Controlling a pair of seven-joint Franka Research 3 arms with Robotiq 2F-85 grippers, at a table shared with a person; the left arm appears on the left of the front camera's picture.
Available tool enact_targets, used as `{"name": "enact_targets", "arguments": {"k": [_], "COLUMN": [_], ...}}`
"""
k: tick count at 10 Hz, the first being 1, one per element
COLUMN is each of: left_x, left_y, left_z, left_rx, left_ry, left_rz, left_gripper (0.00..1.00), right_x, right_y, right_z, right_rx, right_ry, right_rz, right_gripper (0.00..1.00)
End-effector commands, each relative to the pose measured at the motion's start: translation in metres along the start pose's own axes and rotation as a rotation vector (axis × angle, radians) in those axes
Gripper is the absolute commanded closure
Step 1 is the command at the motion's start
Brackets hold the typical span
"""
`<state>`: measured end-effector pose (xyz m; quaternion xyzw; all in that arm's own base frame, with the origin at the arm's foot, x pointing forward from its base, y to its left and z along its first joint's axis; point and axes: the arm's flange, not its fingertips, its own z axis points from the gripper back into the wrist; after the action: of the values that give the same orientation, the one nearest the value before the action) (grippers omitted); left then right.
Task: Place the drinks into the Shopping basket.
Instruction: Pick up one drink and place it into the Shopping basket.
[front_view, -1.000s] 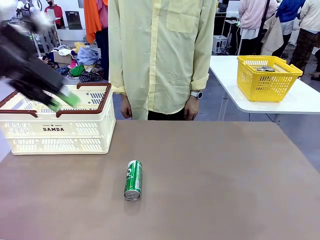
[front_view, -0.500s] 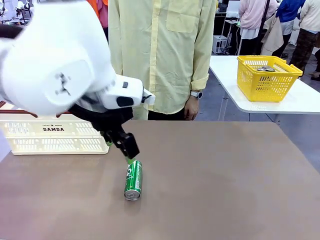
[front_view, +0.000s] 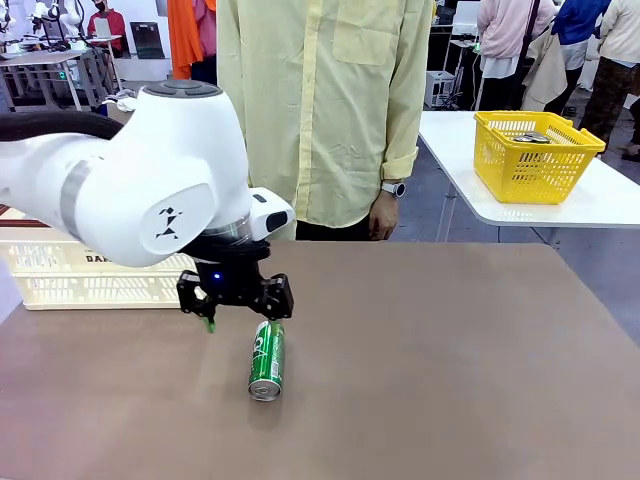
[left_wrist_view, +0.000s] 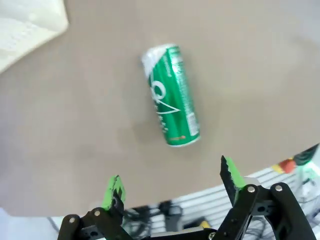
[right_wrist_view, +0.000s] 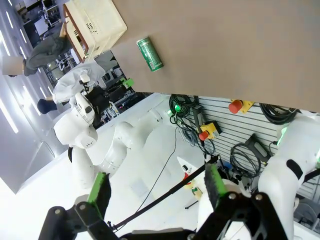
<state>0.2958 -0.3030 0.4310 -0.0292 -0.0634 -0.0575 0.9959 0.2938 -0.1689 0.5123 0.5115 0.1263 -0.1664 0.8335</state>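
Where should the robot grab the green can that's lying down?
Around the middle of the can, coming straight down from above and pinching across its width. It lies on its side, so both long sides are free.

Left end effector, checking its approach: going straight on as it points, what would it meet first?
Probably the green can, lying centred ahead of the open left end effector; depth is unclear.

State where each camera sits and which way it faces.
Front: fixed on the robot's side, facing the person across the table; left gripper open by the green can.
Left wrist: looks down past its own fingers at that can.
Right wrist: off the table's near side, right gripper open, facing the tabletop.
All three share the can.
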Motion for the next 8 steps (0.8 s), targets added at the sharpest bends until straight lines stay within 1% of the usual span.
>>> {"name": "enact_targets", "arguments": {"k": [1, 2, 5, 6, 7, 8], "left_x": [0.002, 0.000, 0.000, 0.002, 0.005, 0.016], "left_y": [-0.013, 0.000, 0.000, -0.007, -0.011, -0.014], "left_z": [0.015, 0.000, 0.000, 0.001, -0.011, -0.030], "left_rx": [-0.207, 0.000, 0.000, -0.037, -0.083, -0.067], "left_ry": [0.068, 0.000, 0.000, 0.022, 0.030, 0.073], "left_rz": [0.030, 0.000, 0.000, -0.004, -0.012, -0.032], "left_gripper": [0.00, 0.00, 0.00, 0.00, 0.00, 0.00], "right_x": [-0.003, -0.003, -0.003, -0.003, -0.003, -0.003], "right_y": [-0.001, -0.001, -0.001, -0.001, -0.001, -0.001], "right_z": [0.004, 0.004, 0.004, 0.004, 0.004, 0.004], "right_rx": [-0.020, -0.020, -0.020, -0.020, -0.020, -0.020], "right_ry": [0.008, 0.008, 0.008, 0.008, 0.008, 0.008], "right_rz": [0.019, 0.019, 0.019, 0.019, 0.019, 0.019], "right_gripper": [0.00, 0.00, 0.00, 0.00, 0.00, 0.00]}}
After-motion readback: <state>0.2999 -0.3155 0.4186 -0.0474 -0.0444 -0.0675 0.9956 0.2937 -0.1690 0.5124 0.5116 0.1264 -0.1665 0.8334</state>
